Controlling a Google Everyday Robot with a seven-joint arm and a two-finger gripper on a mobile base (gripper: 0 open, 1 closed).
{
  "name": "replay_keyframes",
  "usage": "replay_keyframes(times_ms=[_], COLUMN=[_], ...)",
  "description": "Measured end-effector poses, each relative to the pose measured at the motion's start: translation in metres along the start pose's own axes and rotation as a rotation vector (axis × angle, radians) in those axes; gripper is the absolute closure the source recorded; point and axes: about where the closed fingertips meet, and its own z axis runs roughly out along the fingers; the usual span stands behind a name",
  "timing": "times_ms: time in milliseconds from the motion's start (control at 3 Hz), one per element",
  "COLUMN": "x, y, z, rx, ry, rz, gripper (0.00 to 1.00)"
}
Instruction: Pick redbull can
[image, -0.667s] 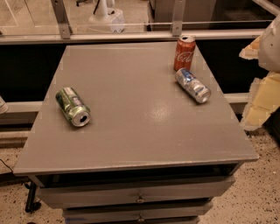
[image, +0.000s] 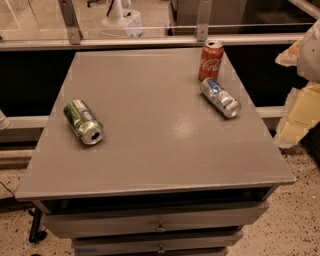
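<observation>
Camera view looks down on a grey table (image: 165, 160) with drawers (image: 160, 220) below its front edge. The redbull can (image: 220, 97) lies on its side near the table's far right corner, its far end just beside the base of an upright Coca-Cola can (image: 210, 60). A green and silver can (image: 83, 121) lies on its side near the left edge, well apart from both. The claw (image: 300, 115) hangs off the table's right edge, pale and cream-coloured; it is open.

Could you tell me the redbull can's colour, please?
Can: silver and blue, camera view; tool at right edge.
</observation>
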Motion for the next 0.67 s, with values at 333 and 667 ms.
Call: replay_keyframes(times_ms=[333,667], x=[0.004,0.008], y=[-0.004,-0.027], z=[0.014,0.041], rx=[0.033,0.083], ry=[-0.052,-0.142], rz=[0.063,0.156], gripper=[0.00,0.00])
